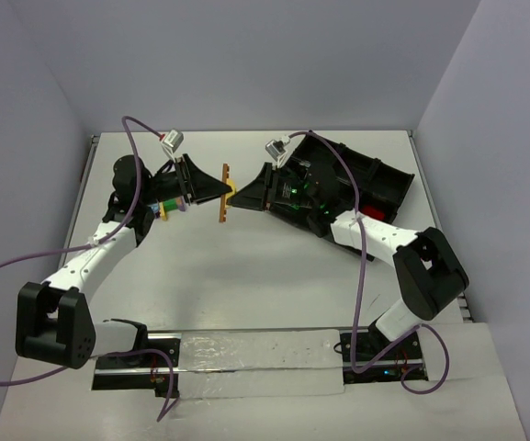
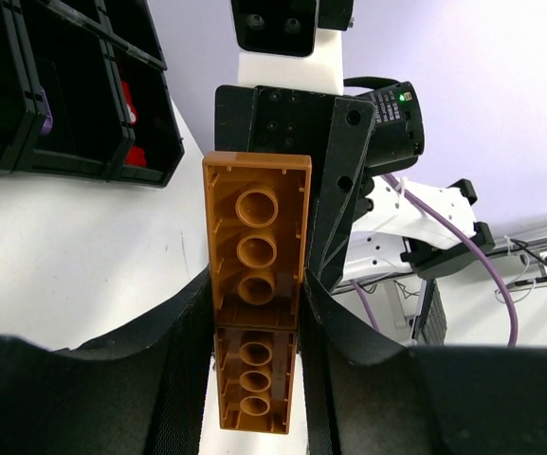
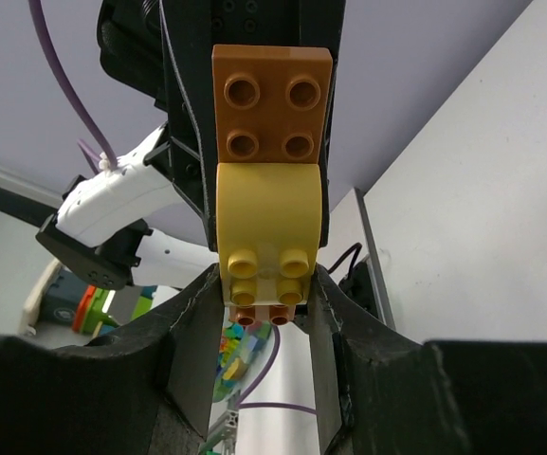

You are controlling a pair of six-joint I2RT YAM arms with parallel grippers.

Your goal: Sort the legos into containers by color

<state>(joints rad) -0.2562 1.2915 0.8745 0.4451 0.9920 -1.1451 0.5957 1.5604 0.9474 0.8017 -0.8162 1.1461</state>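
Two brown legos [image 2: 257, 246], end to end, hang in the air between my two arms, with a yellow lego [image 3: 269, 223] stuck on their studded faces. My left gripper [image 2: 257, 370] is shut on the brown legos' lower part, their underside tubes facing the left wrist camera. My right gripper [image 3: 266, 322] has both fingers pressed against the yellow lego's sides, with the brown legos [image 3: 271, 104] behind it. From above, the brown legos stand on edge between the left gripper [image 1: 215, 191] and the right gripper [image 1: 242, 196]. The black tray of containers [image 1: 389, 175] lies behind the right arm.
A green, yellow and purple lego cluster [image 1: 165, 206] lies on the table beside the left arm. In the tray [image 2: 74, 156], a red lego [image 2: 133, 154] and a purple lego [image 2: 45, 118] sit in separate compartments. A red lego [image 1: 372, 214] shows by the right arm.
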